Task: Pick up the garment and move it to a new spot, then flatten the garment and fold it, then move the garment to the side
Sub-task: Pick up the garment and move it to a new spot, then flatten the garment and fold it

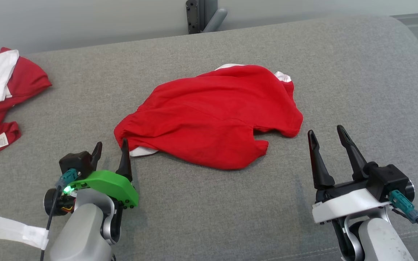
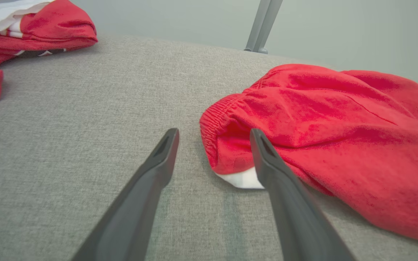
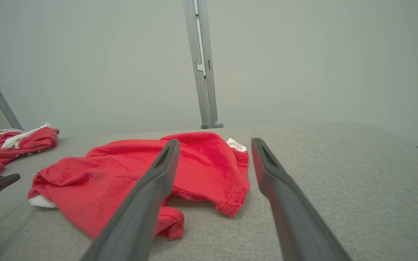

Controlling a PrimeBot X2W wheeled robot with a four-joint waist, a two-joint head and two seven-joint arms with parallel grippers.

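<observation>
The garment (image 1: pixel 212 116) is a red piece with white trim, lying crumpled in a heap in the middle of the grey cushion; it also shows as the garment (image 2: pixel 332 137) and the garment (image 3: pixel 122 174) in the wrist views. My left gripper (image 1: pixel 111 146) stands open just off its near-left corner, one fingertip at the elastic hem, nothing between the fingers. In the left wrist view the left gripper (image 2: pixel 214 134) frames that hem and a white edge. My right gripper (image 1: pixel 327 132) stands open to the right of the heap, apart from it; the right gripper (image 3: pixel 214 145) holds nothing.
A second red and white garment (image 1: pixel 2 98) lies at the far left of the grey cushion (image 1: pixel 339 72). A dark and grey post (image 1: pixel 201 14) stands behind the cushion's back edge. A white paper tag (image 1: pixel 18 230) hangs by my left forearm.
</observation>
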